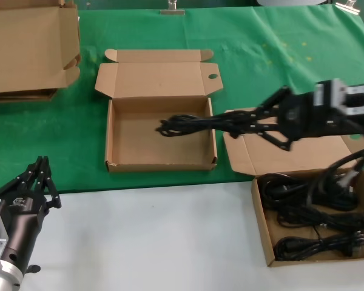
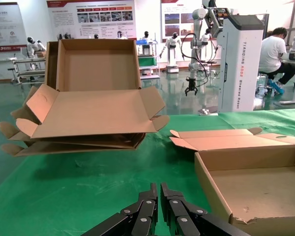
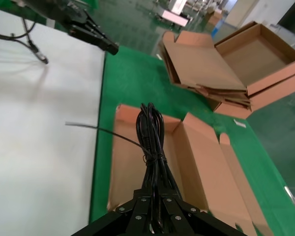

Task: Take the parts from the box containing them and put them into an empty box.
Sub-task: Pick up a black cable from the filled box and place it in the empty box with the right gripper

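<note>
My right gripper is shut on a black power cord bundle and holds it level in the air over the empty box. In the right wrist view the cord bundle sticks straight out from the gripper above that empty box. The box containing the parts sits at the right on the white surface, with several more cords inside. My left gripper waits shut at the lower left, also seen as the left gripper over green cloth.
A pile of folded cardboard lies at the back left on the green cloth. The same pile of cardboard is at the upper left of the left wrist view. The white table runs across the front.
</note>
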Robot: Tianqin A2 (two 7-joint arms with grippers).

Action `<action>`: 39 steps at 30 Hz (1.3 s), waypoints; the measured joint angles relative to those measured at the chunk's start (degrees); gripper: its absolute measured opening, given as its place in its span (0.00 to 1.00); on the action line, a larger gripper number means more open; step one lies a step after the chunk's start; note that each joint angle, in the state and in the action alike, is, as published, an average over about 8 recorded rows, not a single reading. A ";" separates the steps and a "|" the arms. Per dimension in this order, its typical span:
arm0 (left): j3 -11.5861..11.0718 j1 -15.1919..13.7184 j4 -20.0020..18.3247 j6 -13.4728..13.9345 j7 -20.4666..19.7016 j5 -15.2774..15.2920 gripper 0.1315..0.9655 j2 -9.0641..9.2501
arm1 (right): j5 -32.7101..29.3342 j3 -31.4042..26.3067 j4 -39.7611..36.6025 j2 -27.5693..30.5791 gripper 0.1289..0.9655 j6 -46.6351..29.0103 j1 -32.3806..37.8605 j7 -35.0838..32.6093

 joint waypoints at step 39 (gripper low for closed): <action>0.00 0.00 0.00 0.00 0.01 0.00 0.05 0.00 | 0.35 4.14 -38.10 -24.37 0.04 24.88 7.36 -27.51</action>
